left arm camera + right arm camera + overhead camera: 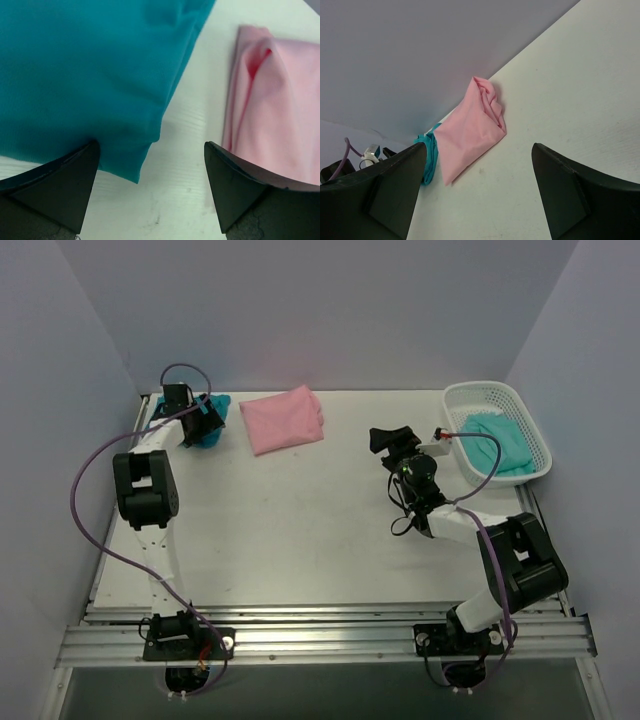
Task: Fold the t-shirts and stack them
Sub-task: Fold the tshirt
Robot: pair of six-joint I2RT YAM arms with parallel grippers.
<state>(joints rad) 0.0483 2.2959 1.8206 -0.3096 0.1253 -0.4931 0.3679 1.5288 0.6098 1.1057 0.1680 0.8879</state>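
Observation:
A folded light pink t-shirt (285,420) lies at the back of the table, also seen in both wrist views (275,100) (470,127). A deep teal t-shirt (212,426) (85,75) is bunched at the far left corner, just left of the pink one. My left gripper (204,410) (150,145) hovers open at the teal shirt's edge, with nothing clamped between its fingers. A paler mint-teal t-shirt (500,445) lies in the white mesh basket (495,390). My right gripper (390,440) (479,145) is open over bare table mid-right, facing the pink shirt.
The white table (300,520) is walled at the back and on both sides. The basket stands at the back right corner. A purple cable (85,480) loops beside the left arm.

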